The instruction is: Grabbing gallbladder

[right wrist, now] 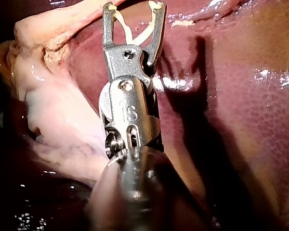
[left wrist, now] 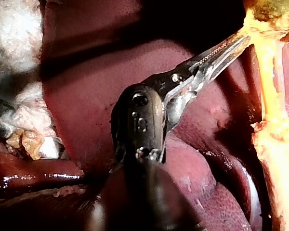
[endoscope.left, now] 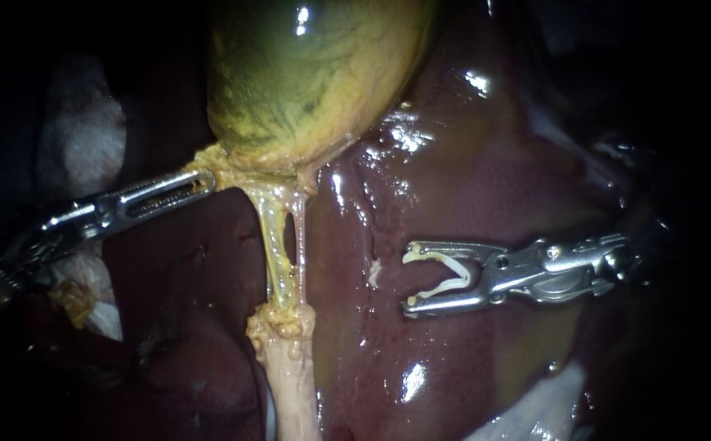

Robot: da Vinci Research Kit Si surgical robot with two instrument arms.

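The gallbladder (endoscope.left: 306, 73), green and yellow and full, lies at the top of the endoscope view against the dark red liver (endoscope.left: 470, 163). From its narrow lower end two thin yellowish tubes (endoscope.left: 278, 245) run down side by side to a pale stalk of tissue. The left instrument (endoscope.left: 204, 181) reaches in across the liver, and its hand, a pair of long slotted jaws, is drawn nearly together on the yellow fringe at the gallbladder's neck. The left wrist view shows the tip buried in that same fringe. The grip seems placed low on the neck rather than on the swollen body, probably because the loose tissue there gives a firm hold, and a pull from it would stretch the tubes taut and apart. The right instrument (endoscope.left: 407, 282) hovers over the liver, well apart from the tubes. Its hand stands wide, with a white clip (endoscope.left: 445, 273) seated between the two jaws and touching both. It appears to be waiting to one side so that the left instrument has room. White gauze (endoscope.left: 78, 139) lies beyond the liver's edge, likely to soak up fluid.
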